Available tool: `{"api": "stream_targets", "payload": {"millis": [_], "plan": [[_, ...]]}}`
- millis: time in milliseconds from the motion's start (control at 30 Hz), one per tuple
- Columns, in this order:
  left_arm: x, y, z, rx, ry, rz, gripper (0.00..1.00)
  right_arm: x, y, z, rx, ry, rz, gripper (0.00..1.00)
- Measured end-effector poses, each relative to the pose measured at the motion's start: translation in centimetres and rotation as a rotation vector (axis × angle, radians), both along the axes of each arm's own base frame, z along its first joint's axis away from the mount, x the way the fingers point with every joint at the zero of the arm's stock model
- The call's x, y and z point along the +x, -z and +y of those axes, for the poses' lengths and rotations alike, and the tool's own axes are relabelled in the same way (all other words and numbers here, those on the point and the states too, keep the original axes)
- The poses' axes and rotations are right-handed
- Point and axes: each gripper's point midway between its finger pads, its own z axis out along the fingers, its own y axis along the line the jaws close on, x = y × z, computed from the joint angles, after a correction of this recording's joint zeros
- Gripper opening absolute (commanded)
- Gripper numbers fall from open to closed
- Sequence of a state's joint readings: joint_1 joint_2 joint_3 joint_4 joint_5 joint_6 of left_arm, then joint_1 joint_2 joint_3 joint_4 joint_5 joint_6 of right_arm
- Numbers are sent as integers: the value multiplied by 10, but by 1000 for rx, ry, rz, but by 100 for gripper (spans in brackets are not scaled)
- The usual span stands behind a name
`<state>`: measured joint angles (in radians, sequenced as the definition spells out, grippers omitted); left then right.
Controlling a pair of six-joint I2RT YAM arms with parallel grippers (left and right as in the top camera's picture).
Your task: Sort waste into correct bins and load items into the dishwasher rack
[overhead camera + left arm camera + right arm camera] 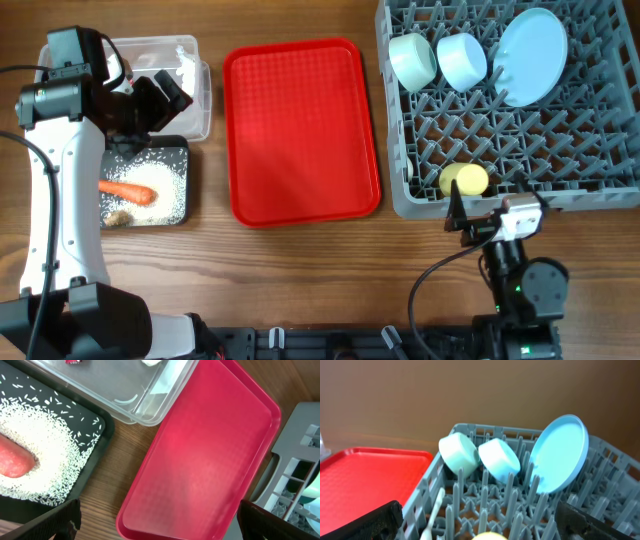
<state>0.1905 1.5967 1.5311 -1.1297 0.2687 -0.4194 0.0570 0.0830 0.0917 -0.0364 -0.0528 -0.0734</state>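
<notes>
The red tray [300, 130] is bright all over, with a fine dimpled grid. Left of it sit a black tray [172, 149] dusted with white rice [165, 180], an orange carrot [127, 190], a brown scrap [118, 217] and a clear tub [200, 110]. Right of it, the rack [580, 195] is grey lattice, holding a pale green bowl [411, 60], a light blue bowl [462, 60], a plate [530, 55] of the same blue, and a yellow cup [464, 180].

At 2 o'clock, the large grey plastic lattice rack [580, 195] holds a pale-green bowl [412, 60], a small light-blue bowl [462, 60] and a light-blue round plate [530, 55], all on edge. A small yellow cup [463, 180] and a white plastic spoon [435, 507] sit at its near left corner. At 9 o'clock, the shallow black rectangular tray [97, 445] carries an orange carrot [127, 190], white rice grains [170, 185] and a brown scrap [118, 217]. The clear plastic tub [200, 100] lies at 10 o'clock.
</notes>
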Motion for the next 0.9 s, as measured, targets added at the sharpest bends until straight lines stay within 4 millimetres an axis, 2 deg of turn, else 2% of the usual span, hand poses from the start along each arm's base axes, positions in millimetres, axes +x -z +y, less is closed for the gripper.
{"api": "stream_targets", "payload": {"millis": [67,267,900], "plan": [[0,0,0,0,0,0,100,-1,8,0,1,0,-4,100],[0,0,0,0,0,0,100,0,15,1,6,-4,-16,100],[0,0,0,0,0,0,100,0,15,1,6,-7,-20,99]]}}
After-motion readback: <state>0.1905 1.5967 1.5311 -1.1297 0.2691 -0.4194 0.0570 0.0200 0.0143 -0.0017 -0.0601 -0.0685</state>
